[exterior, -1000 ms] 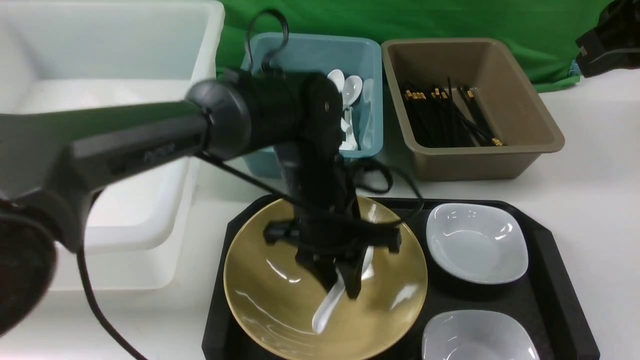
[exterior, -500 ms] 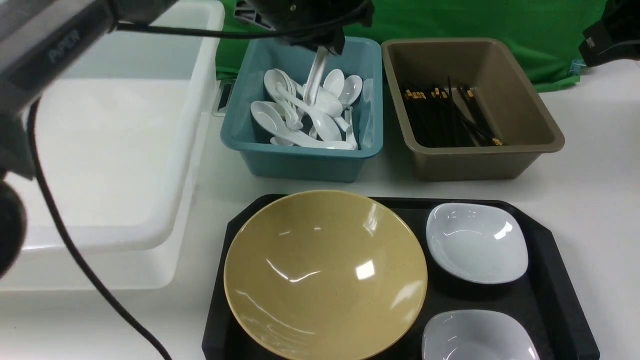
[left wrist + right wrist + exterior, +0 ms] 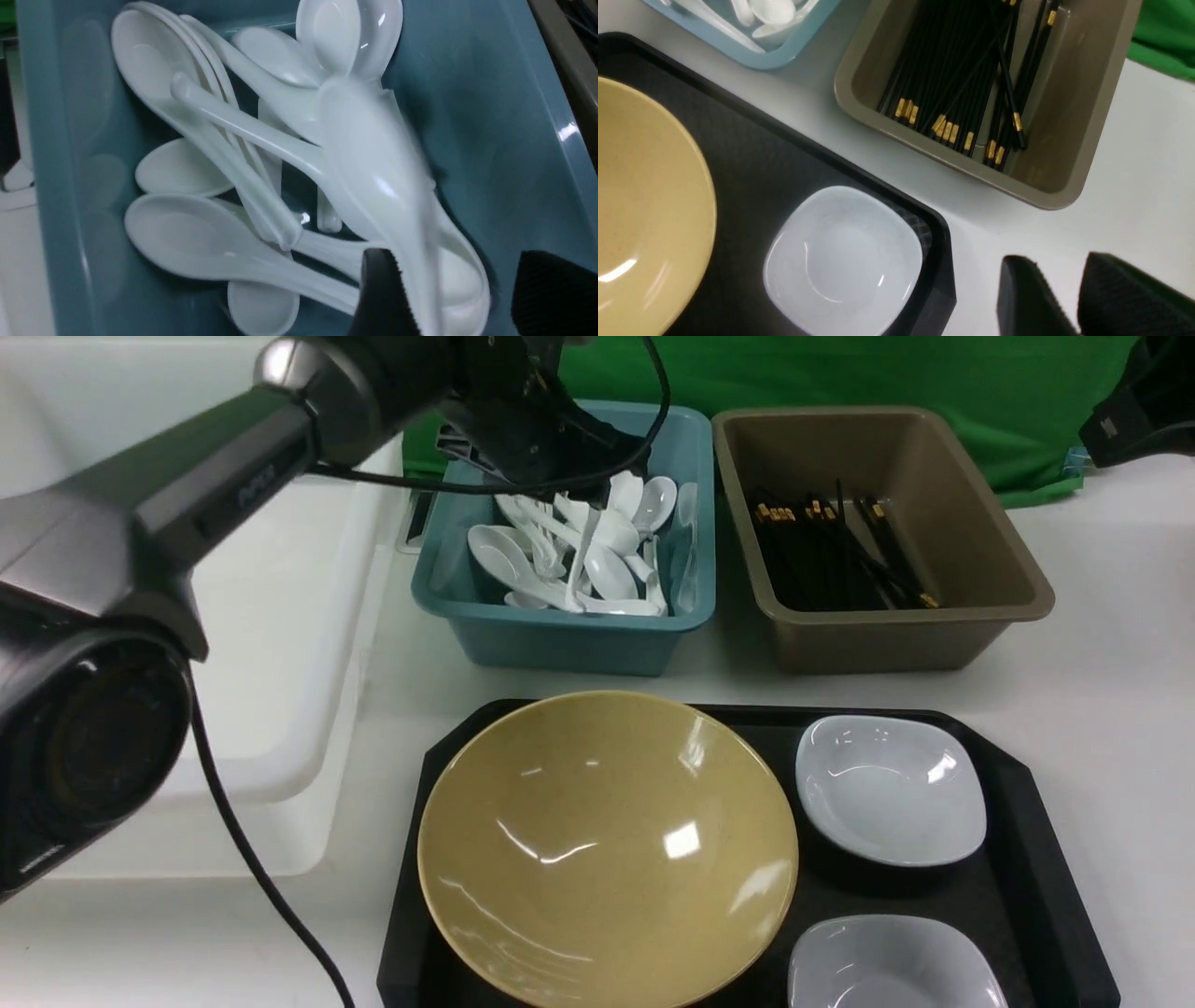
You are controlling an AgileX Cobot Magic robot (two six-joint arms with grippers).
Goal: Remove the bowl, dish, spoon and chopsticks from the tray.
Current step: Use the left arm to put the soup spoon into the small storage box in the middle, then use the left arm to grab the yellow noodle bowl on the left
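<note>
Front view first: the left arm reaches over the teal bin (image 3: 560, 635), and under the left hand (image 3: 569, 467) the spoon (image 3: 586, 546) hangs close to upright above the heap of white spoons; on the tray (image 3: 1036, 784) sit the bowl (image 3: 607, 849) on its left half and two pale dishes (image 3: 892, 789) on its right; black chopsticks (image 3: 826, 555) lie in the brown bin (image 3: 896, 635), none shows on the tray. Left wrist view: the black fingers (image 3: 380, 294) stand wide apart, clamping nothing; the spoon is a blurred streak just beside one finger, scoop end away from the hand, handle by the pads, loose by my reading and inside the bin. Right wrist view: the right hand (image 3: 1069, 270) hovers over the bare counter (image 3: 1134, 163) by the tray's corner, pads a narrow gap apart, nothing between them; the nearer dish lies just inside that corner. So the bowl lies back toward the robot from the left hand, the left arm being nearer it; the dishes fall to the right.
</note>
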